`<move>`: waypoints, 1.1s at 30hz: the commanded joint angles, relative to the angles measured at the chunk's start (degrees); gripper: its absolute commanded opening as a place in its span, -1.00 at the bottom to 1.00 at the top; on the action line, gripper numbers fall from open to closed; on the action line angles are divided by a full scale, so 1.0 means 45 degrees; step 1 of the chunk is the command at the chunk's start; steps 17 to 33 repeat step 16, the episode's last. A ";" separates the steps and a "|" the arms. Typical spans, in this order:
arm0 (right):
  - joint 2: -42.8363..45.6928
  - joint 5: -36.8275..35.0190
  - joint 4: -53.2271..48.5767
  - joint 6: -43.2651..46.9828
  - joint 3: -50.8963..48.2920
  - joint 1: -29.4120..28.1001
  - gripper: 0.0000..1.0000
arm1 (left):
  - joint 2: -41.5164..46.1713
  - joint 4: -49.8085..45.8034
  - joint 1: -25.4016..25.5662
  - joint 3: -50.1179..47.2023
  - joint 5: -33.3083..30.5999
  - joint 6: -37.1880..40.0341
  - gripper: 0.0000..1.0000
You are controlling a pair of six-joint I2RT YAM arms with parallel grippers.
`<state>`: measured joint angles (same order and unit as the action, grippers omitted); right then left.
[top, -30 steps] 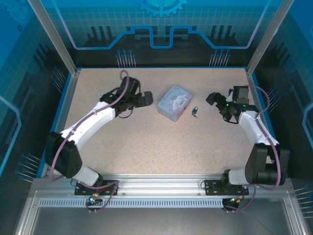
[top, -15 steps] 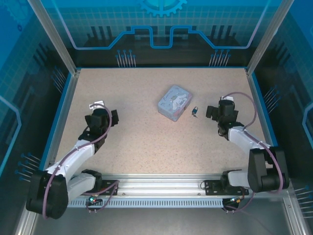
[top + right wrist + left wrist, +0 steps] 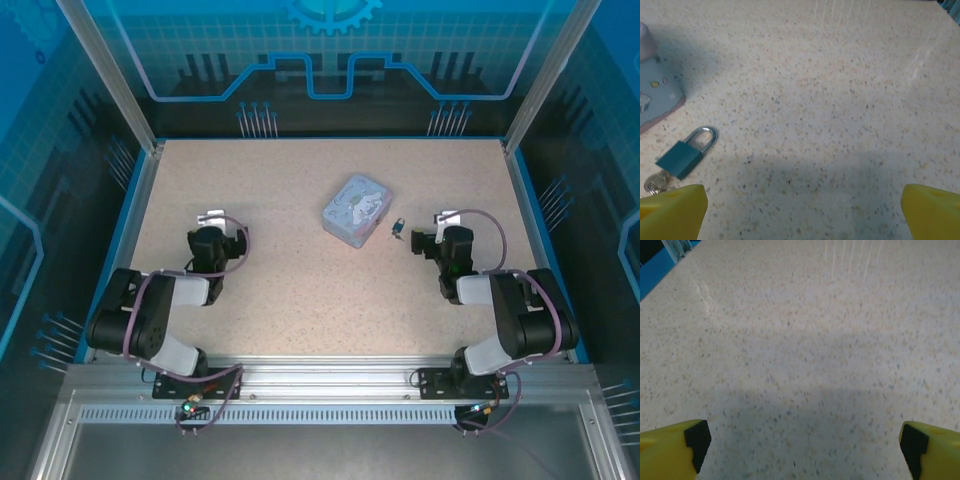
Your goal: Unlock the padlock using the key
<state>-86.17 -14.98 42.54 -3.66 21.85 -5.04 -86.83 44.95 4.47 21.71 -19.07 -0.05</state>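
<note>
The padlock (image 3: 398, 228) lies on the speckled table just right of the tin. In the right wrist view the padlock (image 3: 682, 156) has a teal body and a silver shackle, lying flat at the lower left. The key (image 3: 654, 183) shows as a small metal glint at the padlock's base, partly hidden behind my left yellow finger (image 3: 675, 210). My right gripper (image 3: 443, 238) (image 3: 802, 210) stands open just right of the padlock, holding nothing. My left gripper (image 3: 215, 238) (image 3: 805, 445) is open over bare table at the left, far from the padlock.
A pale blue-grey tin (image 3: 356, 208) (image 3: 655, 95) with a cartoon picture sits at the table's middle, next to the padlock. Both arms are folded low near their bases. A blue rim (image 3: 138, 215) and metal posts border the table.
Both arms have pulled back toward the near side. The left gripper left the tin's side for the left table area. The right gripper dropped to beside the padlock.
</note>
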 commanded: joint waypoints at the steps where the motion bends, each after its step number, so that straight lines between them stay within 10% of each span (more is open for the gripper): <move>1: 0.0044 -0.0011 0.0603 0.0330 0.0371 -0.0075 1.00 | -0.0509 0.2158 -0.0566 -0.0119 0.1279 -0.0234 0.98; 33: 0.0013 0.1827 0.0359 0.0672 0.0515 0.0309 1.00 | -0.0467 0.1806 -0.0601 -0.0001 0.1347 -0.0300 0.98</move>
